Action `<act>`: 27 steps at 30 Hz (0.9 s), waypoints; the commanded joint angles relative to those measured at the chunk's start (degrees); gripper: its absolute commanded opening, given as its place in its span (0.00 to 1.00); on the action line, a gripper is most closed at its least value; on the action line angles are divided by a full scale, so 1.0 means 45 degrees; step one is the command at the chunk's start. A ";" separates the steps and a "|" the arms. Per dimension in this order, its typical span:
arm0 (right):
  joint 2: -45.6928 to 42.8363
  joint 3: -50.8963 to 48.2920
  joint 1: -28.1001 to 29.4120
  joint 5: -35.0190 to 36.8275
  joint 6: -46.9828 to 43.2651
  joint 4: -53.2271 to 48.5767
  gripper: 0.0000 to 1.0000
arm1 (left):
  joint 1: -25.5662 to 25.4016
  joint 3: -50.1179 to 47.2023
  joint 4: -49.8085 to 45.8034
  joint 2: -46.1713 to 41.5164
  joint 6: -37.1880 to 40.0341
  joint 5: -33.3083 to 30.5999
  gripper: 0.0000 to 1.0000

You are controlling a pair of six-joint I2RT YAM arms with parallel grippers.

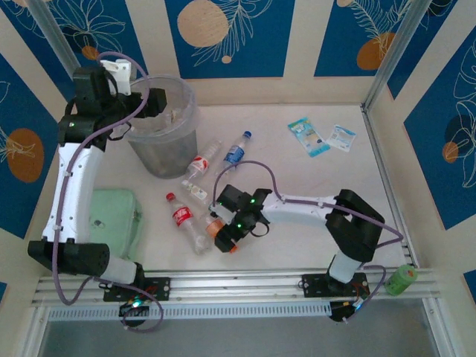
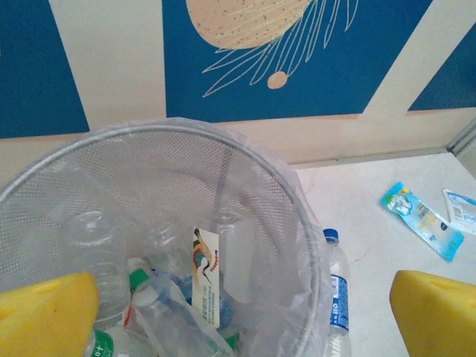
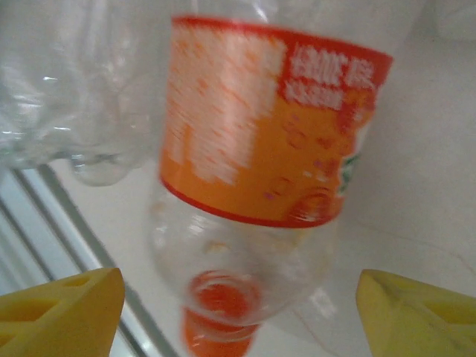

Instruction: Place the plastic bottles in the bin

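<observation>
My right claw stands parted, its yellow pads in the lower corners of the wrist view with the orange-labelled bottle lying between them, cap toward the camera. I see a gap on either side, so it straddles the bottle without gripping, which I read as lining up a squeeze across the body; from above, claw and bottle sit at lower centre of the frame, with a red-labelled bottle just to their left, probably why the fingers approach from the right; higher up, a blue-labelled bottle and two more clear ones lie beside the bin at upper left; my left claw hangs over the bin's mouth spread as wide as it goes and holding nothing, well placed for a drop; several bottles lie heaped inside; the two packets at upper right are not my job; I judge at least five bottles remain on the table.
</observation>
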 commanded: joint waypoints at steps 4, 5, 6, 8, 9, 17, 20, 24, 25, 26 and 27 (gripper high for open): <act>-0.0474 -0.0369 -0.0012 0.0957 -0.0124 0.0006 0.68 | -0.0081 -0.0356 0.0458 -0.0310 -0.0798 0.0793 1.00; -0.0762 -0.0474 -0.0060 0.0959 -0.0220 -0.0057 0.65 | -0.0081 -0.0448 0.0614 -0.0325 -0.0928 0.0803 1.00; -0.1093 -0.0569 -0.0106 0.0959 -0.0336 -0.0149 0.63 | -0.0091 -0.0543 0.0721 -0.0348 -0.1045 0.0803 1.00; -0.1732 -0.0738 -0.0291 0.0953 -0.0561 -0.0373 0.57 | -0.0101 -0.0693 0.0918 -0.0432 -0.1294 0.0837 1.00; -0.2106 -0.0845 -0.0490 0.0923 -0.0621 -0.0527 0.54 | -0.0101 -0.0797 0.1068 -0.0499 -0.1447 0.0904 1.00; -0.5117 -0.1005 -0.3904 -0.1177 -0.0355 -0.0070 0.48 | -0.0753 -0.1743 0.3225 -0.0200 -0.3982 0.2857 0.99; -0.6199 -0.1225 -0.5787 -0.3253 0.0773 0.1602 0.46 | -0.1923 -0.1462 0.3446 0.0132 -0.4052 0.2457 1.00; -0.6805 -0.1287 -0.7064 -0.4651 0.1628 0.3295 0.43 | -0.3358 -0.2131 0.4971 0.0138 -0.5028 0.2308 1.00; -0.6822 -0.1255 -0.7240 -0.4861 0.1765 0.3550 0.43 | -0.3618 -0.2421 0.5505 0.0146 -0.5423 0.2542 1.00; -0.6827 -0.1240 -0.7404 -0.5150 0.1941 0.3893 0.43 | -0.3874 -0.2806 0.6080 0.0194 -0.5839 0.2792 1.00; -0.6846 -0.1266 -0.7579 -0.5548 0.2137 0.4293 0.43 | -0.4200 -0.3182 0.6628 0.0230 -0.6194 0.3032 1.00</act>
